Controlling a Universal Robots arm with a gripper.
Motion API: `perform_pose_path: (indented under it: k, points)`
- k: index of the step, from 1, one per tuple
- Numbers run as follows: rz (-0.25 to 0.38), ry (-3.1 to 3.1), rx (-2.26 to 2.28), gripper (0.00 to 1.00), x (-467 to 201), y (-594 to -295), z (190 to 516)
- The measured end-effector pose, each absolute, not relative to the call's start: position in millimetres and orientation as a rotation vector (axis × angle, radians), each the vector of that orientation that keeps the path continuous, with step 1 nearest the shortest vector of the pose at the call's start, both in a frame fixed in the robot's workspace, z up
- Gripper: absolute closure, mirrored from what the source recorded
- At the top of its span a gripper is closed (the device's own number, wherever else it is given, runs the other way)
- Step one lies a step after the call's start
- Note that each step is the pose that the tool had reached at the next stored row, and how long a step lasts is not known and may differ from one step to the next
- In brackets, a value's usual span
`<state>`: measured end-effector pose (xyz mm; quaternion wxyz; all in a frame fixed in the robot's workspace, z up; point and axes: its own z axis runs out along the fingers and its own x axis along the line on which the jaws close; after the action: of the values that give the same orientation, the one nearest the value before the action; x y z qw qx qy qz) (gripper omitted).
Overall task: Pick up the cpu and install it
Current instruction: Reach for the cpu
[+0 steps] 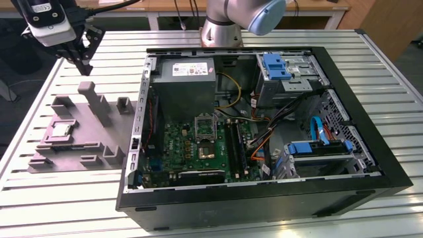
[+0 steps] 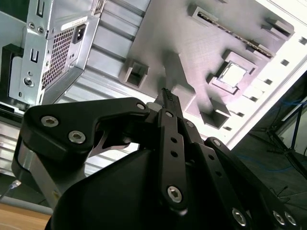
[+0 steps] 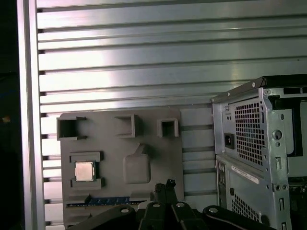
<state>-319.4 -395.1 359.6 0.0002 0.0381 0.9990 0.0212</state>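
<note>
Closed claw (image 1: 82,67) hangs high over tray (image 1: 84,133) edge — cpu (image 1: 61,130) well apart.

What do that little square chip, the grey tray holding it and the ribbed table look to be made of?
The cpu: a metal top, judging by its silvery sheen. The grey tray: probably moulded plastic, matte and dull. The table: likely aluminium, with bright ribbed slats that reflect light.
</note>
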Motion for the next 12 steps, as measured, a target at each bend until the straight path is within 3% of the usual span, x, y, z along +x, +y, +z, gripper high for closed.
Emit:
perform_pose_path:
  k: [12]
  points:
    - [0.067, 3.138, 0.12, 0.89, -329.2, -395.1, 359.2]
